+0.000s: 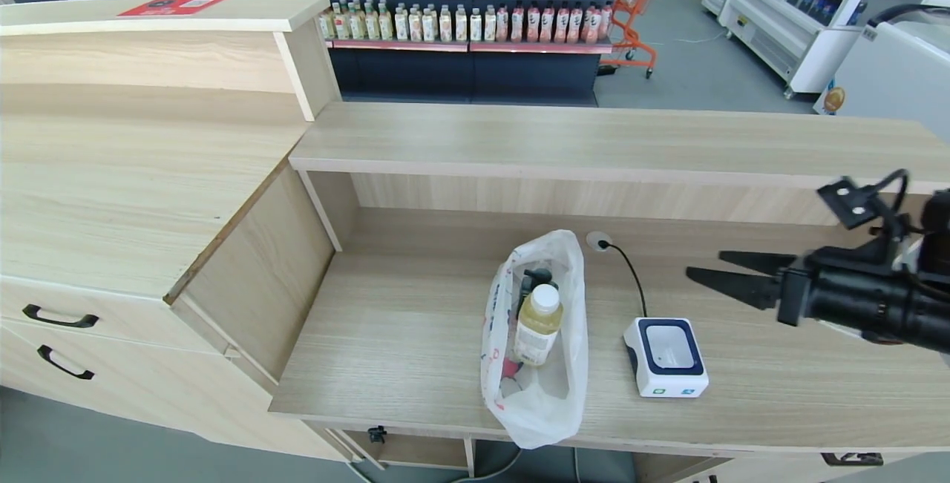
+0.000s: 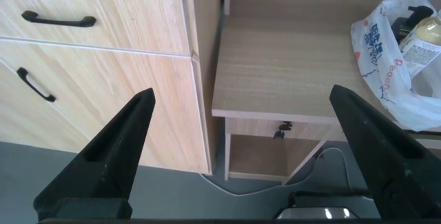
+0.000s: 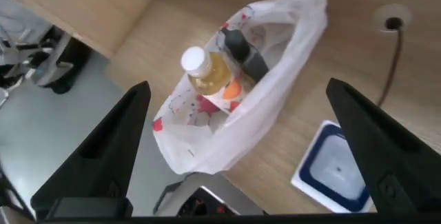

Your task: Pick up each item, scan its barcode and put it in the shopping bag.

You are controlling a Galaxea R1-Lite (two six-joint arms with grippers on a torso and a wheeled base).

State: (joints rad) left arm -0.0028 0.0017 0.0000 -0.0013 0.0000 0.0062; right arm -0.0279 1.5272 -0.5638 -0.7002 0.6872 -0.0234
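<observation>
You had the right gripper (image 1: 703, 263) spread wide and holding nothing, its two dark fingers (image 1: 731, 286) pointed toward the bag (image 1: 545, 401). The bag stood on the counter (image 1: 401, 334), well apart from the fingertips, out ahead of them and lower down. The scanner (image 1: 664, 355) lay between that gripper and the bag, under the fingertips and just beside the bag without touching it. From the right wrist, the bag's open mouth (image 3: 289, 52) sat in the gap between the two fingers, far beyond them, and the scanner (image 3: 334, 176) showed nearer one finger.

Inside the bag, a bottle (image 1: 539, 323) of yellow drink with a white cap leaned near upright. A dark bottle (image 1: 534, 279) stood just behind it, on the side farther from you. Something red lay at the bottom; I could not tell what it was. A cable (image 1: 631, 271) ran from the scanner to a hole in the counter, ahead of the right gripper and to the side of its fingertips.

Your left gripper (image 2: 241, 96) was also wide apart and empty. It faced the counter's near edge, with the drawers (image 2: 89, 24) past one finger. The bag (image 2: 386, 52) and the bottle (image 2: 424, 41) were well apart from it, past the other finger.
</observation>
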